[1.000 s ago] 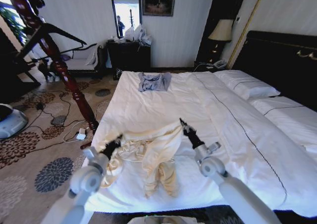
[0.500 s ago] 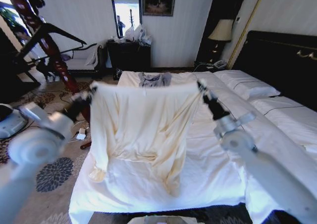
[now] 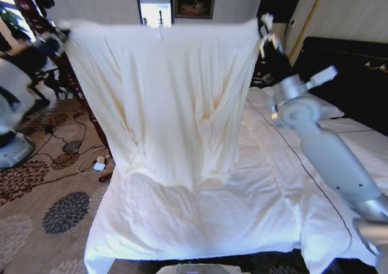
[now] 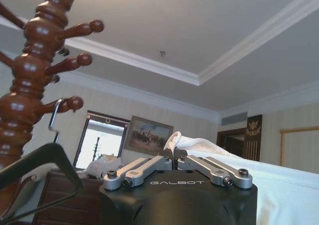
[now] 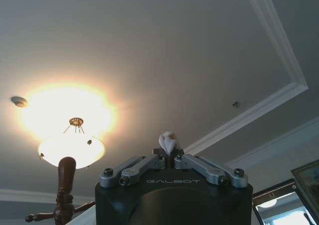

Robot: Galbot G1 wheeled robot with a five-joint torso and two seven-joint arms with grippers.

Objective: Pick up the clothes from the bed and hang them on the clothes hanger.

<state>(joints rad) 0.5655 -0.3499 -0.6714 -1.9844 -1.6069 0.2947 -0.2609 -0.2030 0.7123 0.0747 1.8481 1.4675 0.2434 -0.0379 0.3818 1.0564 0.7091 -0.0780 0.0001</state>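
both arms are raised high, holding the clothes stretched wide between them above the bed. the cream top hangs flat like a curtain in head view, top edge near level, lower hem drooping to a point over the white sheet, not touching it as far as i can tell.

right gripper is up at the garment's top right corner, fingers pinched together on a bit of fabric; in right wrist view the right gripper has a small cream tuft poking out betw the closed tips, w/ ceiling and a lit ceiling lamp behind.

left gripper is at the top left corner, blurred in head view. left wrist view shows the left gripper w/ tips together, clamped on a fold of the cream cloth, which runs off toward the other arm.

wooden coat stand w/ knobbed pegs stands just beside the left gripper. the clothes hanger hangs there, black triangle w/ its silvery hook near one peg; can't tell exactly which peg it's over.

bed's black headboard and white pillows sit to the robot's right, behind the right arm. floor at left is patterned carpet w/ cables.
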